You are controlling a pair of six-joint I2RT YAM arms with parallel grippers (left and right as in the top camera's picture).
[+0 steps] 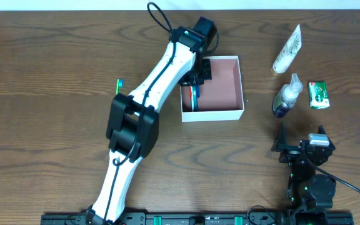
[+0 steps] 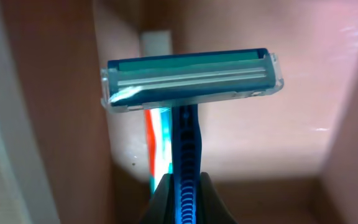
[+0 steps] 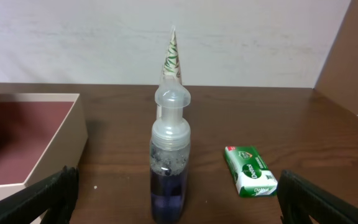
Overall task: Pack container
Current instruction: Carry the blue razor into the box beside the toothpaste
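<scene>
The left arm (image 1: 149,106) stands nearest the overhead camera, slanting from the near table edge far and rightward, with its wrist bent down over the container's left wall. The table (image 1: 42,125) shows broad bare wood left of that arm. The container (image 1: 227,81) sits far of centre, well in from every table edge, and its right half is bare pink floor. The right gripper (image 1: 300,142) sits at the near right, its fingers (image 3: 48,193) spread wide toward a purple-filled bottle (image 3: 169,162). A white leaf-patterned tube (image 1: 287,53) stands beyond the bottle. A green soap box (image 3: 250,171) lies right of it, apart. The left gripper (image 2: 182,186) pinches the blue razor (image 2: 191,78) by its handle over the container's left side. A striped thing (image 2: 157,143) behind the razor, perhaps a tube, is blurred.
</scene>
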